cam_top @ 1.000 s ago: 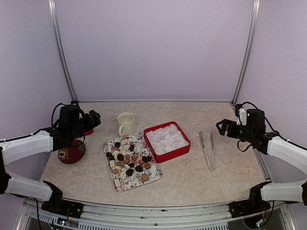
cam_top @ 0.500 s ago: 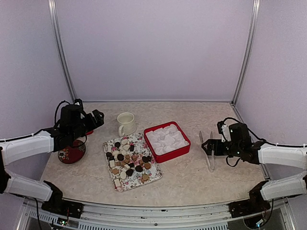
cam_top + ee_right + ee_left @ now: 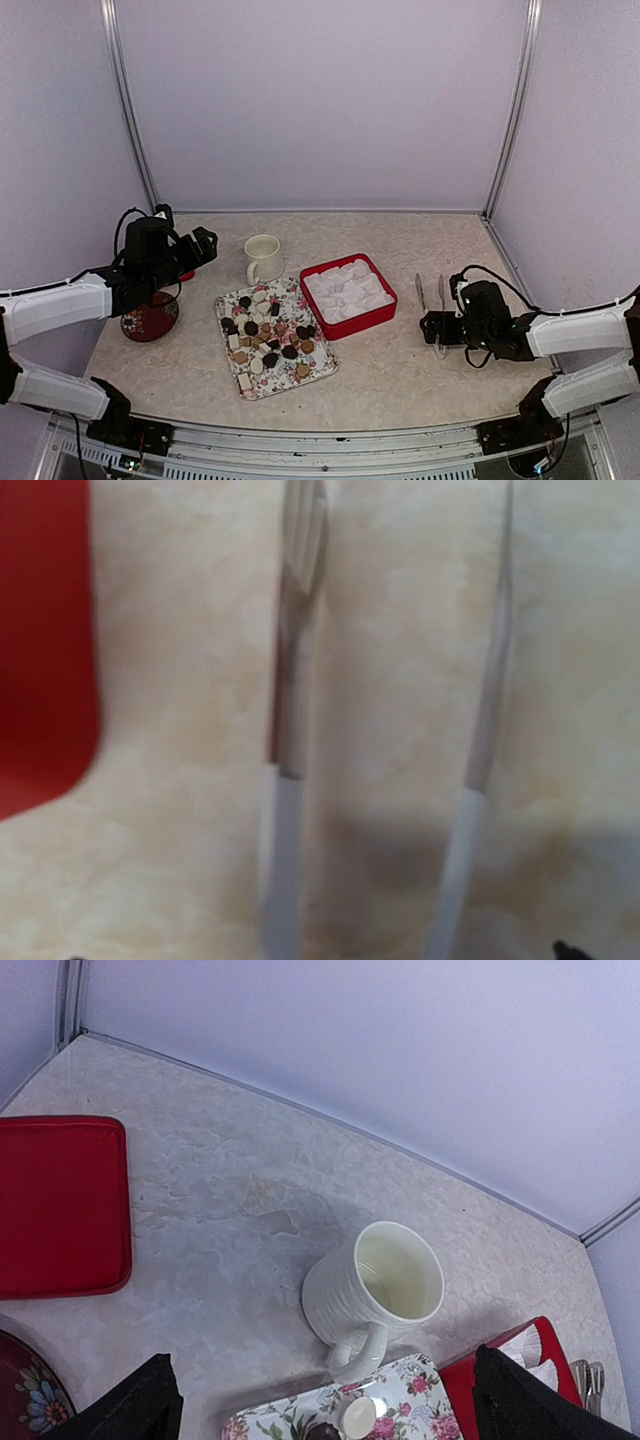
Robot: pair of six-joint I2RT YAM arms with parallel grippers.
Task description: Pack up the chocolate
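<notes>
The chocolate (image 3: 265,335), several small dark brown, tan and cream sweets, lies on a floral tray (image 3: 300,380) at centre left. One cream and one dark piece show at the bottom of the left wrist view (image 3: 358,1417). A red box (image 3: 375,318) of white paper liners stands right of the tray. Metal tongs (image 3: 420,292) lie on the table right of the box, both arms showing blurred in the right wrist view (image 3: 290,680). My right gripper (image 3: 433,328) is low over the tongs' handle end, open, astride both arms. My left gripper (image 3: 197,245) is open and empty, left of the mug.
A cream mug (image 3: 263,258) stands behind the tray, seen close in the left wrist view (image 3: 375,1290). A dark red patterned dish (image 3: 150,320) sits at the left, a flat red lid (image 3: 55,1205) behind it. Walls close in the back and sides.
My right arm has swung left and dropped from beside the right wall down onto the tongs. My left arm has barely moved.
</notes>
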